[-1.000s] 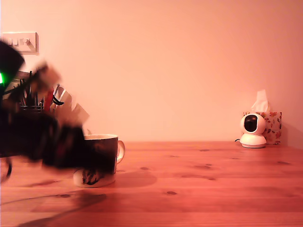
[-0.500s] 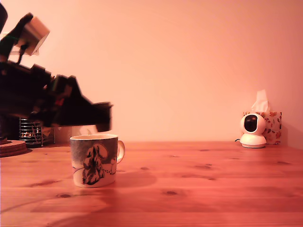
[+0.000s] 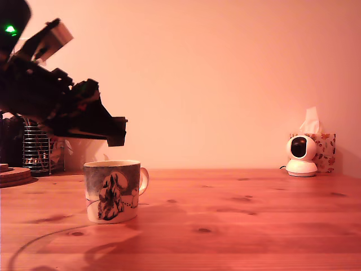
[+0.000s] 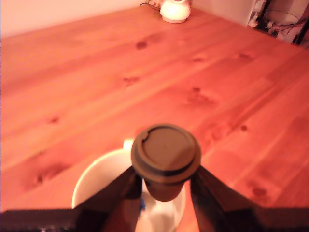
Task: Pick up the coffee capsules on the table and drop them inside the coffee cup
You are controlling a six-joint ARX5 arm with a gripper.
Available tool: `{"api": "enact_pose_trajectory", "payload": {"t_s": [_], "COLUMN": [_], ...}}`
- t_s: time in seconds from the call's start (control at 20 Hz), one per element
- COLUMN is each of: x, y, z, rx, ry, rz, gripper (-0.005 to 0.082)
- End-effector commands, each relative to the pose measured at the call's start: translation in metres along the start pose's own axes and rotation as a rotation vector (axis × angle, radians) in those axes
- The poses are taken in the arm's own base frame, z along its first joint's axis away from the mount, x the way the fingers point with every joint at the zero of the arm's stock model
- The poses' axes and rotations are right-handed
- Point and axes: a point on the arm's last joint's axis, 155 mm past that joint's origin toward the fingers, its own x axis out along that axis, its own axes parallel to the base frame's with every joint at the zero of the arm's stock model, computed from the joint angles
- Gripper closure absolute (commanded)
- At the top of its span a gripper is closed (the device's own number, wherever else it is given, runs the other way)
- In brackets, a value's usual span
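Hand (image 4: pixel 163 186) clamped on a dark coffee capsule (image 4: pixel 165 155), fingers (image 4: pixel 118 193) pressing both sides of the tapered body just under the wide rim, flat rimmed top facing the wrist cam. Capsule held upright-ish, in the air, directly over the open mouth of the coffee cup (image 4: pixel 96 181); pale inner wall of cup visible beneath and around it in wrist view. Small blue bit glimpsed inside cup next to one finger, too hidden to say what. Not touching the cup rim as far as can be told.

In exterior view, hand (image 3: pixel 115 135) hanging above cup (image 3: pixel 113 191), tip just over the rim w/ a clear gap between; capsule itself not distinguishable there, lost in the dark silhouette. Arm (image 3: pixel 51 101) rising toward exterior view's left, green light (image 3: pixel 9 29) lit near top corner, pale block (image 3: pixel 53 36) mounted on upper side.

Cup standing upright on table (image 3: pixel 237 226), handle toward exterior view's right, dark figure print on its side facing cam. Orange-brown wood w/ grain and dark knots around it.

Behind arm at exterior view's left: wire mesh holder (image 3: pixel 38 149) at back of table, round wooden disc (image 3: pixel 14 175) near the edge. Far on exterior view's right, well apart from cup: small white round camera (image 3: pixel 301 155), patterned tissue box (image 3: pixel 324 151) just behind it, tissue sticking up. Same white camera (image 4: pixel 175 10) at far end of table in wrist view.
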Motion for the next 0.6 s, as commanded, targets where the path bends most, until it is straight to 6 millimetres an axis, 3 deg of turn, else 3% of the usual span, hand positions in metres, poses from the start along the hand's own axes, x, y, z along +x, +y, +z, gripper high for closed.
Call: {"api": "enact_pose_trajectory", "payload": {"t_s": [0.0, 0.55], "x": [0.006, 0.017], "y": [0.005, 0.016], "z": [-0.009, -0.020], "rx": [-0.018, -0.048], "ry": [0.044, 0.134], "rz": [0.014, 0.047], "gripper": [0.0542, 0.0542]}}
